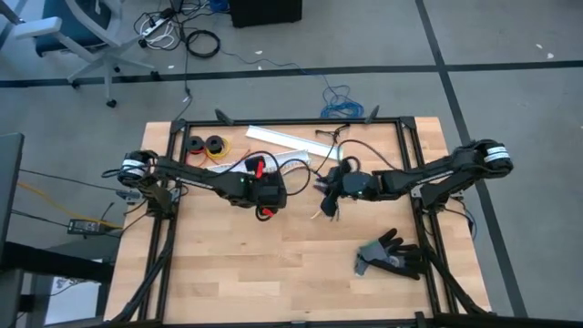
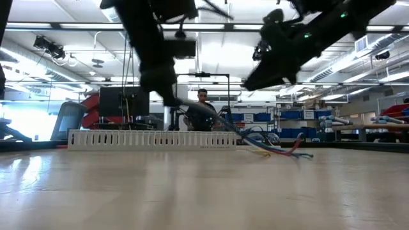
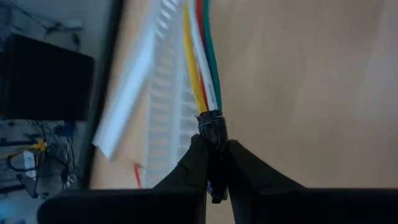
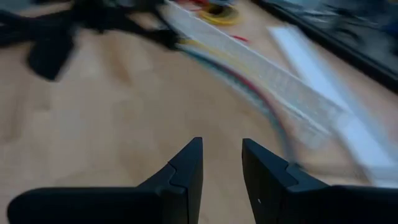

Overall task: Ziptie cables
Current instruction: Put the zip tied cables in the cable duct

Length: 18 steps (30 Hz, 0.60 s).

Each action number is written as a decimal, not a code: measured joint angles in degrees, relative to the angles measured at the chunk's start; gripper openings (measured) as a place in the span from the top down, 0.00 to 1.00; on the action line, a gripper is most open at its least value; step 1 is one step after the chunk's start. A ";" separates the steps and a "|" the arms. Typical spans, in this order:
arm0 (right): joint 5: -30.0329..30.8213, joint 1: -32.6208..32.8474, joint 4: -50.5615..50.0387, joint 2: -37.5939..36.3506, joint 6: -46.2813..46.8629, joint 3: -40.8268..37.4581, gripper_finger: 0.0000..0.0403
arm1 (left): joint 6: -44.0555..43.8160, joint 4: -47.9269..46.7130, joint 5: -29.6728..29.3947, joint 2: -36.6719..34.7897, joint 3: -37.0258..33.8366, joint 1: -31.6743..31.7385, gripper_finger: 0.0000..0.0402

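Note:
The cables [image 3: 200, 62] are a bundle of yellow, white, red and green wires with a black band around one end. My left gripper [image 3: 214, 163] is shut on that banded end, near the table's middle [image 1: 284, 191]. In the low view the cables [image 2: 275, 151] slope down from the left gripper [image 2: 174, 99] to the tabletop beside a white slotted duct [image 2: 150, 139]. My right gripper [image 4: 222, 165] is open with nothing between its fingers. It hangs above the table just right of the left one [image 1: 330, 196]. I see no straight black ziptie strap. My left gripper pinches the cables' black-banded end [image 3: 211, 123] between its two fingers, which lie along the wires. That end is lifted off the table. The rest of the bundle runs away from the fingers and slopes down until its far end [image 2: 299, 154] lies on the wood.
A second white duct piece [image 1: 282, 138] lies by the far edge, with small wire spools [image 1: 205, 146] at the far left. A black glove [image 1: 390, 255] lies near the right edge. A black frame [image 1: 405, 146] borders the table. A person [image 2: 203, 112] stands in the room beyond.

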 joint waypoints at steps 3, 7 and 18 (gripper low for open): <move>-6.49 -1.51 8.76 6.01 -2.60 0.03 0.75 | 1.86 0.22 -0.36 -1.50 1.25 0.24 0.90; -10.64 -3.72 19.39 16.52 -7.32 0.04 0.75 | 2.83 1.11 -0.59 -4.58 1.36 0.26 0.90; -10.60 -9.15 21.85 28.99 -9.21 5.66 0.96 | 1.79 -1.93 -5.04 -7.98 1.29 0.24 0.90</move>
